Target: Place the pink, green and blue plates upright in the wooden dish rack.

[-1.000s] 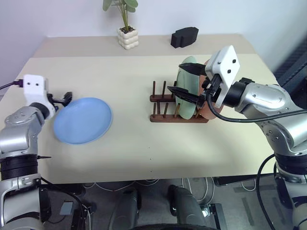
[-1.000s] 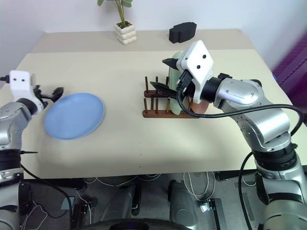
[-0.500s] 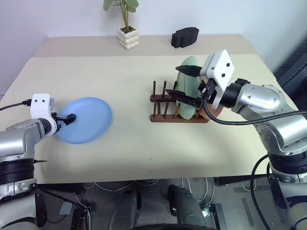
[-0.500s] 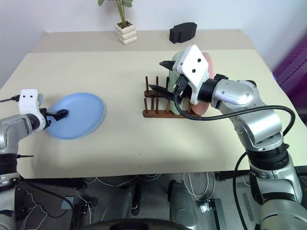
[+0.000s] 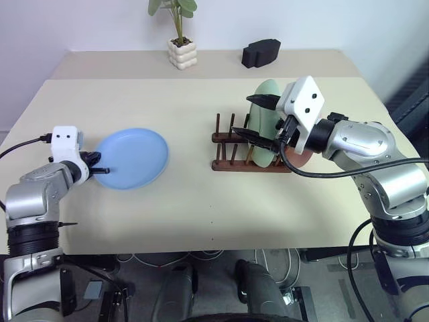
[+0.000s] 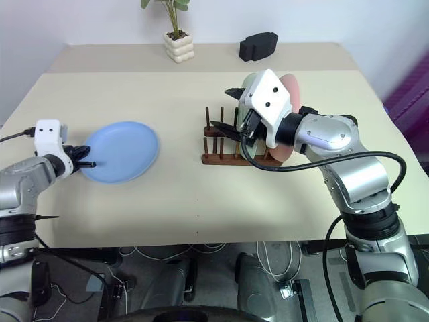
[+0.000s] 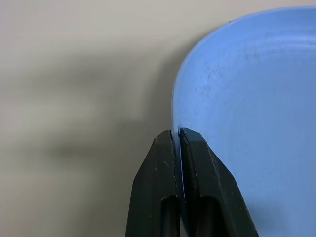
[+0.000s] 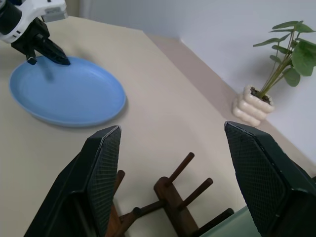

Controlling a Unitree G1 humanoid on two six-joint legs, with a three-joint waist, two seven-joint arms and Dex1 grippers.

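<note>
The blue plate (image 5: 132,157) lies on the left part of the table, and my left gripper (image 5: 100,170) is shut on its near-left rim; the left wrist view has both fingers (image 7: 160,163) pinching the edge of the blue plate (image 7: 256,108). The green plate (image 5: 263,153) stands upright in the wooden dish rack (image 5: 224,164), with the pink plate (image 6: 293,87) upright just behind it. My right gripper (image 5: 260,121) hangs open in front of the green plate, above the rack's free pegs (image 8: 182,192), holding nothing.
A small potted plant (image 5: 179,50) and a black block (image 5: 260,52) stand on the raised strip at the table's far edge. Bare table top lies between the blue plate and the rack.
My left gripper came down and to the right onto the blue plate's rim and shut on it. The plate shifted a little toward the rack. The right gripper stayed in place.
</note>
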